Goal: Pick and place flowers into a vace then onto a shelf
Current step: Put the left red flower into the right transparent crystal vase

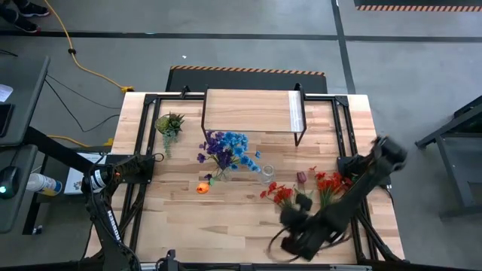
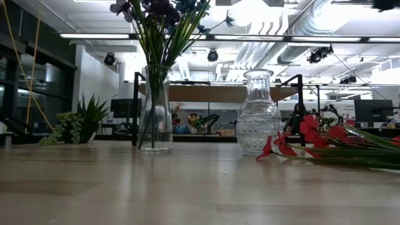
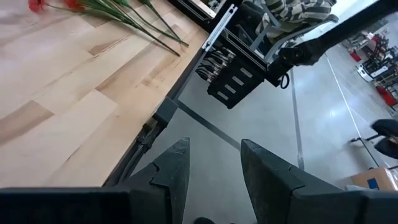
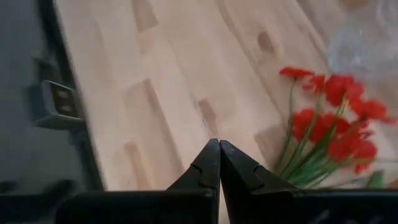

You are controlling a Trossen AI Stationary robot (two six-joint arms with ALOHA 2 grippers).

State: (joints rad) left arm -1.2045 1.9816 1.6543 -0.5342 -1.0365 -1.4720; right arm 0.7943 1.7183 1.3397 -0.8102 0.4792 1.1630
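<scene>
A clear vase (image 1: 221,175) (image 2: 155,109) stands mid-table holding blue and purple flowers (image 1: 226,147). An empty cut-glass vase (image 1: 267,175) (image 2: 258,112) stands to its right. Red flowers (image 1: 282,194) (image 2: 312,140) (image 4: 329,118) lie flat on the table beside it, more of them (image 1: 329,183) farther right. An orange bloom (image 1: 202,188) leans out of the filled vase. The shelf (image 1: 252,113) stands at the far edge. My right gripper (image 1: 292,217) (image 4: 219,149) is shut and hovers over bare wood near the red flowers. My left gripper (image 1: 154,159) (image 3: 214,162) waits open at the table's left side.
A small green spiky plant (image 1: 170,124) (image 2: 78,125) stands at the far left, beside the shelf. Black frame rails (image 1: 139,128) run along the table's sides. Bare wood (image 1: 226,226) spreads across the near left half of the table.
</scene>
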